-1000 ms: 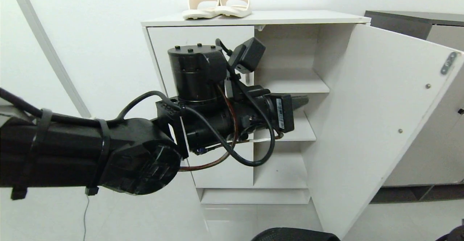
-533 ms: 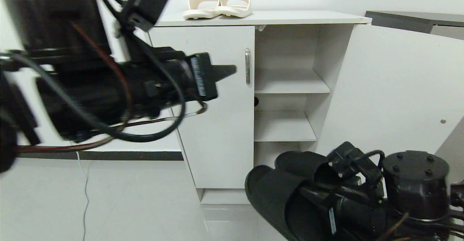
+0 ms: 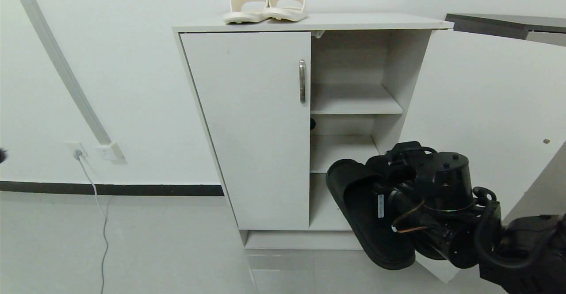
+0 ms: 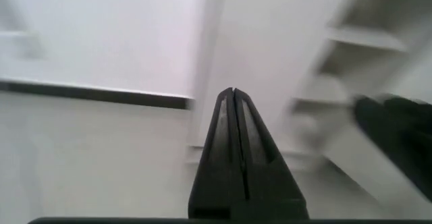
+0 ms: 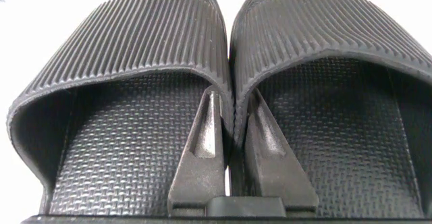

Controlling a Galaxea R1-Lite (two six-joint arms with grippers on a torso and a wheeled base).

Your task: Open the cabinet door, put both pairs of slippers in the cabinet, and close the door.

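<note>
Black slippers [image 3: 371,214] are hanging in the right gripper [image 5: 233,97], its jaws clamping the pair's inner edges together, just before the open lower shelves of the cabinet [image 3: 353,21], with the swung-out door [image 3: 477,108] standing close beside the arm. Cream slippers [image 3: 265,5] are sitting on the cabinet top above the closed left door [image 3: 252,121]. The left gripper [image 4: 233,96] is hovering over the floor [image 4: 88,156], jaws pressed together and empty.

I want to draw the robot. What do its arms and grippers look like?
The right arm is black, with a round bolted drum, looping black cables, a coppery wire and a white sticker. The left gripper and right gripper are black, pointed wedges.
</note>
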